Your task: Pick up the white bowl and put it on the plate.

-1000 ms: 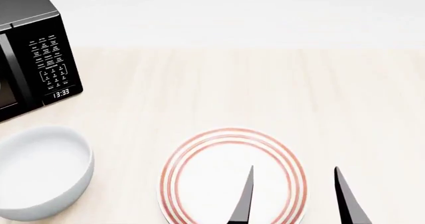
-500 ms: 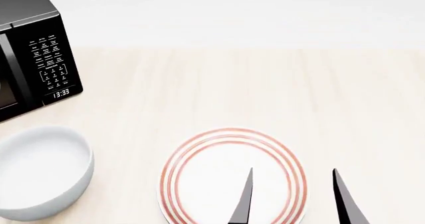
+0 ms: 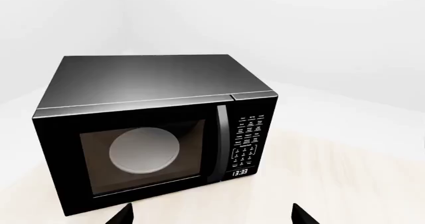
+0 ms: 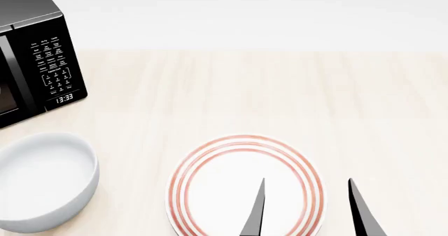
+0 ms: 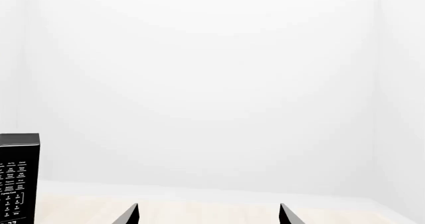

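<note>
The white bowl (image 4: 42, 181) stands upright on the table at the near left in the head view. To its right lies the red-ringed plate (image 4: 204, 165), with nothing on it. My right gripper (image 4: 306, 181) is open over the plate's right edge, one finger above the plate and the other beyond its rim; it holds nothing. In the right wrist view the right gripper (image 5: 208, 205) shows only two spread tips. My left gripper (image 3: 212, 206) is open and faces the microwave; it is out of the head view. Neither wrist view shows bowl or plate.
A black microwave (image 4: 35, 57) stands at the table's far left, door closed, behind the bowl. The left wrist view shows its front (image 3: 146, 134) with a pale disc (image 3: 144, 151) inside. The pale wooden table (image 4: 280, 89) stretches back to a white wall.
In the head view the right gripper's fingertips have slid slightly left and toward the near edge. Bowl and plate have not moved.
</note>
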Controlling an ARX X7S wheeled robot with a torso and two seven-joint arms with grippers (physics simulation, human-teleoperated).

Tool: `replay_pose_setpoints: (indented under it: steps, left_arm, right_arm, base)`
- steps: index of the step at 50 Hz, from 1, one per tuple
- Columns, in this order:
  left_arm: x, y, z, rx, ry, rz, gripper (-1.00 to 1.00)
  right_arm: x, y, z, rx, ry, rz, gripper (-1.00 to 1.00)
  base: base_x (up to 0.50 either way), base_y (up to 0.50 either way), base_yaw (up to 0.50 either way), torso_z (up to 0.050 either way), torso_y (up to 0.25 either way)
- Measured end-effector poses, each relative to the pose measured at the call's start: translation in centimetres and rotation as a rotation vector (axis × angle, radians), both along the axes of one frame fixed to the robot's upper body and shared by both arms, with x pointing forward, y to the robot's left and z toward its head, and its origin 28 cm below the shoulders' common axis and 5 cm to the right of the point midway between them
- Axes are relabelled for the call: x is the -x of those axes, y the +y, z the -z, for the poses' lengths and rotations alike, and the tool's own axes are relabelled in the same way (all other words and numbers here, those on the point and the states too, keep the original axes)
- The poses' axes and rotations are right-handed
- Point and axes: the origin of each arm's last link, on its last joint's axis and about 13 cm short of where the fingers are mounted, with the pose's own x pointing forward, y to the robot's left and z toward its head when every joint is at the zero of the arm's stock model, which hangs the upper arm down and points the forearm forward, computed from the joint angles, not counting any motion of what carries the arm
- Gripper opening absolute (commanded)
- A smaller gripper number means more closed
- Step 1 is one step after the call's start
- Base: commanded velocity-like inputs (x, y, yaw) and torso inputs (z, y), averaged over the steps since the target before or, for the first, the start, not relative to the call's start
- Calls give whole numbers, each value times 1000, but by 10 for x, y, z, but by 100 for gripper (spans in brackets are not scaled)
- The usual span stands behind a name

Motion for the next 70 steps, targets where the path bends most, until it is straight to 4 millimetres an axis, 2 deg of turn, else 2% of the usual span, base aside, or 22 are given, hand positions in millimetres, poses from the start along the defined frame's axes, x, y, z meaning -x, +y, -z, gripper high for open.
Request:
replay_pose_setpoints:
  steps: [23,70]
  left_arm:
    - [-16,1,31,65,114,25,100]
    - [-42,-1,84,112,222,4,100]
  right_arm:
    - [-1,0,1,5,2,-4,100]
    - [-2,0,4,3,4,-5,100]
  base:
    - [0,0,0,0,0]
    - [0,0,0,0,0]
